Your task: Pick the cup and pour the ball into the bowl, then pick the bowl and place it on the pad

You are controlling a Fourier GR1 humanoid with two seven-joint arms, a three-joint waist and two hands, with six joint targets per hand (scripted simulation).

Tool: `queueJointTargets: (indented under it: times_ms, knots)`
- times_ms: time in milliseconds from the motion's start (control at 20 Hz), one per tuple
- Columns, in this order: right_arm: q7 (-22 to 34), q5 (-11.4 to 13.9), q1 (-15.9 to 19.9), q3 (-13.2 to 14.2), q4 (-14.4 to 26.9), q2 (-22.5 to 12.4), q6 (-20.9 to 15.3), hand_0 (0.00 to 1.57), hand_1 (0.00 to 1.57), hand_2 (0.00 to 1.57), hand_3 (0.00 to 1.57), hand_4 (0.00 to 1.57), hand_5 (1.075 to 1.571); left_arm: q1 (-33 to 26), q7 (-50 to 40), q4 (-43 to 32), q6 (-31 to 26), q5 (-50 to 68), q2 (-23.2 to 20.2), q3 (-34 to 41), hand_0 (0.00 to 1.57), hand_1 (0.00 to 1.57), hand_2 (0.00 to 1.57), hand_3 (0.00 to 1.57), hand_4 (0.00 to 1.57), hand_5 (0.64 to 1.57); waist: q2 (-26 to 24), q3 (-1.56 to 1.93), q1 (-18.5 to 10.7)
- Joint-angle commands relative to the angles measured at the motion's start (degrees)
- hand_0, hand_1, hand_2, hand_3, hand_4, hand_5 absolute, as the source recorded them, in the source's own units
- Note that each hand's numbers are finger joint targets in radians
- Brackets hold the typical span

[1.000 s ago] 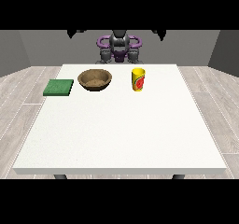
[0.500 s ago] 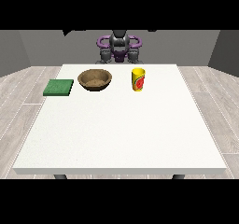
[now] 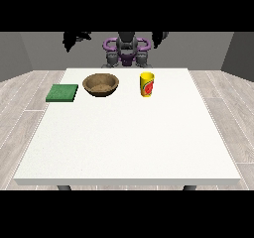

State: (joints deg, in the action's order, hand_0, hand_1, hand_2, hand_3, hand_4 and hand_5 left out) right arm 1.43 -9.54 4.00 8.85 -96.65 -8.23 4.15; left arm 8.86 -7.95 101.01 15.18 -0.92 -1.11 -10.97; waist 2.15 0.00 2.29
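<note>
The ball is hidden. Both hands, at the view's left (image 3: 74, 38) and right (image 3: 159, 35), hang raised, touching nothing; whether they are open or closed is unclear. Cup (image 3: 147, 84) stands beside bowl (image 3: 101, 84), pad (image 3: 62, 92) at the table's (image 3: 129, 143) left edge.

A yellow cup (image 3: 147, 84) with a red mark on its side stands upright on the white surface (image 3: 129, 138), near the far edge and a little toward the far right corner. Beside it, apart, a brown wooden bowl (image 3: 101, 84) sits upright. A flat green pad (image 3: 62, 93) lies by the surface's left edge. The ball cannot be seen.
</note>
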Motion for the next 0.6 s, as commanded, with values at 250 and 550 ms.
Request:
queueJointTargets:
  times_ms: [250,550]
  knots:
    - [-3.7,-1.1,6.5,4.0,5.8,-3.5,1.6,0.00,0.00,0.00,0.00,0.18,1.571,3.4,17.5,-14.2,-3.2,0.2,-1.4,6.7,0.00,0.00,0.00,0.00,0.00,1.464,7.2,-0.02,0.2]
    - [-7.7,-3.6,10.9,7.0,10.1,-6.2,4.6,0.00,0.00,0.00,0.00,0.20,1.571,5.5,28.9,-24.7,-3.1,0.2,1.0,8.8,0.00,0.00,0.00,0.00,0.00,1.469,9.8,-0.01,0.7]
